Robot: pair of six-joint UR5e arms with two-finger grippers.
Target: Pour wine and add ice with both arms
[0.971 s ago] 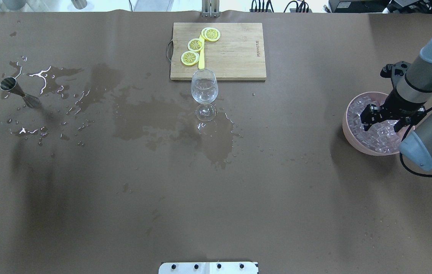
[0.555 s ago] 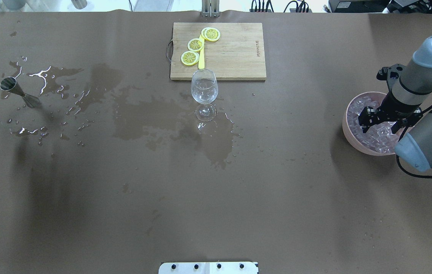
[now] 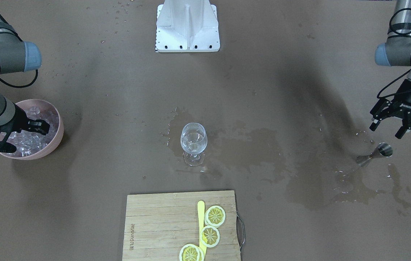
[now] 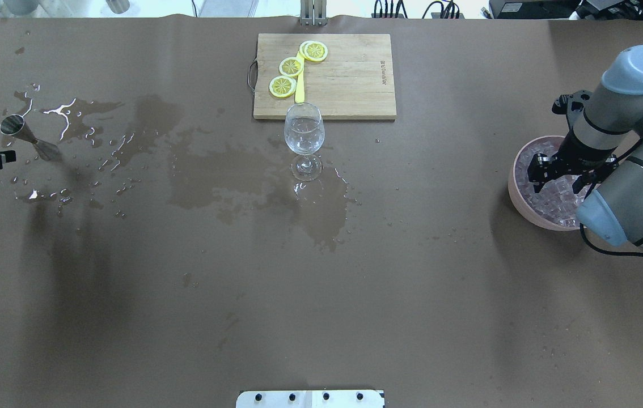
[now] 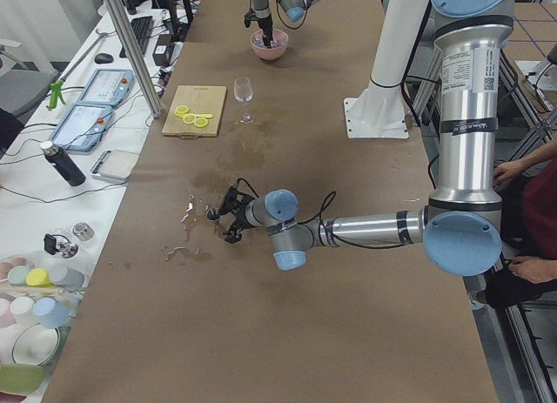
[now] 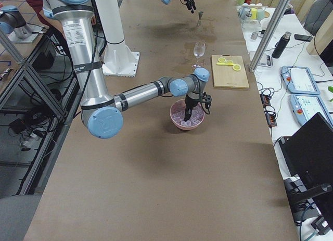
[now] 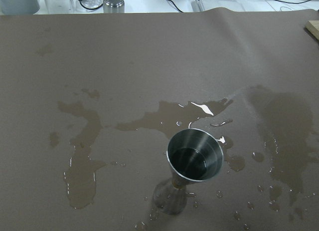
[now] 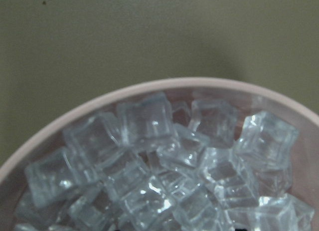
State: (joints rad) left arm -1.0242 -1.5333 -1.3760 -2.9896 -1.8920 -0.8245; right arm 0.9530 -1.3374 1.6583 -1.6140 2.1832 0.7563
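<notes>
A clear wine glass stands upright at mid-table, also in the front view; any wine in it is barely visible. A steel jigger stands upright among wet stains, seen from above in the left wrist view. My left gripper is open and empty, just beside the jigger. A pink bowl holds many clear ice cubes. My right gripper is open, low over the ice in the bowl; its fingertips are out of the wrist view.
A wooden cutting board with three lemon slices and a yellow knife lies just behind the glass. Dark wet stains and droplets spread from the jigger to the glass. The white robot base sits at the table's near edge.
My right gripper has shifted left and lower over the ice bowl. My left gripper has come into the overhead view at the left edge, beside the jigger.
</notes>
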